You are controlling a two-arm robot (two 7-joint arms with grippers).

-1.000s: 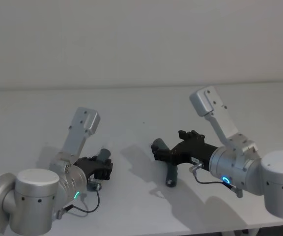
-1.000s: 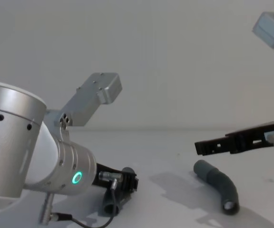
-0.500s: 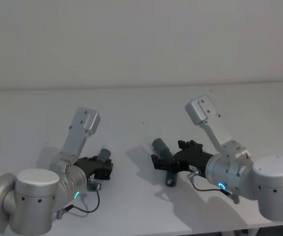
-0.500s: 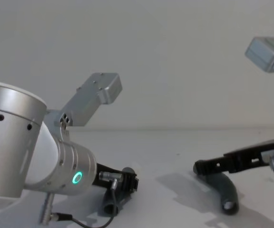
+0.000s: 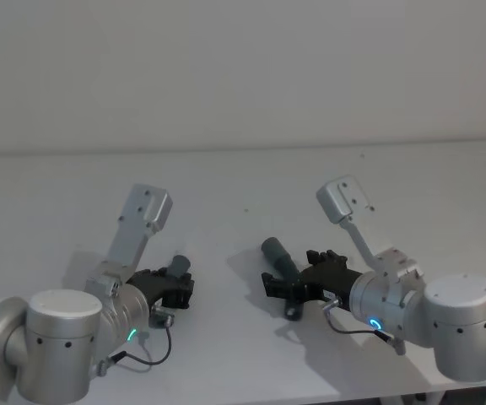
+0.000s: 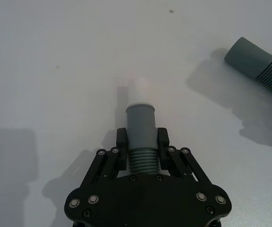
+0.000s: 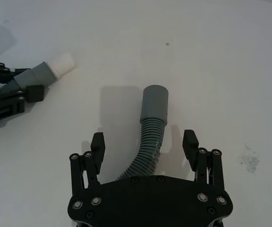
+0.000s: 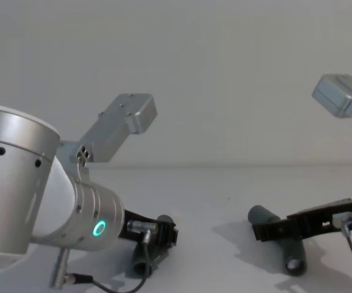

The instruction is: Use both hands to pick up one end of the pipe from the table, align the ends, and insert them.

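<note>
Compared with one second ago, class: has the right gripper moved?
Yes. In the chest view the right gripper has dropped from above the socket pipe piece, which stayed put, to its level, open fingers astride it.

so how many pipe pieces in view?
2. The plug-tipped pipe piece is clamped in the left gripper. The socket pipe piece lies on the table, inside the open right gripper.
</note>
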